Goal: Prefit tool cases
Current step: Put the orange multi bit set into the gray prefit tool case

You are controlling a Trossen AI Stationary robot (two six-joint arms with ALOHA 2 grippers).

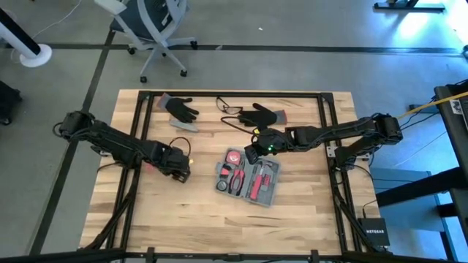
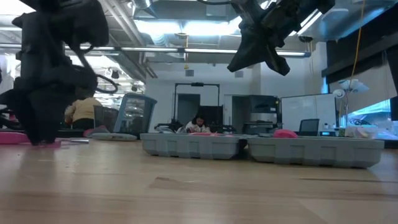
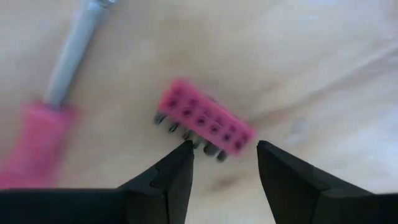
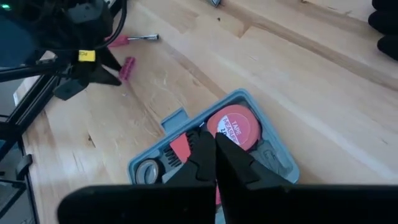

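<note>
Left wrist view is showing the left gripper (image 3: 224, 155) jaws apart just before the pink bit holder (image 3: 205, 118); they should straddle it squarely before closing. The right gripper (image 4: 215, 155), jaws together, is hovering over the tool case (image 4: 186, 140).

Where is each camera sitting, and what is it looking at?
High: above, looking straight down on the table, both arms, the case and gloves.
Low: at tabletop height, looking level across at the case; both arms hang in from above.
Left wrist: on the left arm, looking past its open fingers at a pink bit holder.
Right wrist: on the right arm, past shut fingers, down at the case.
Both wrist views share the bit holder.
</note>
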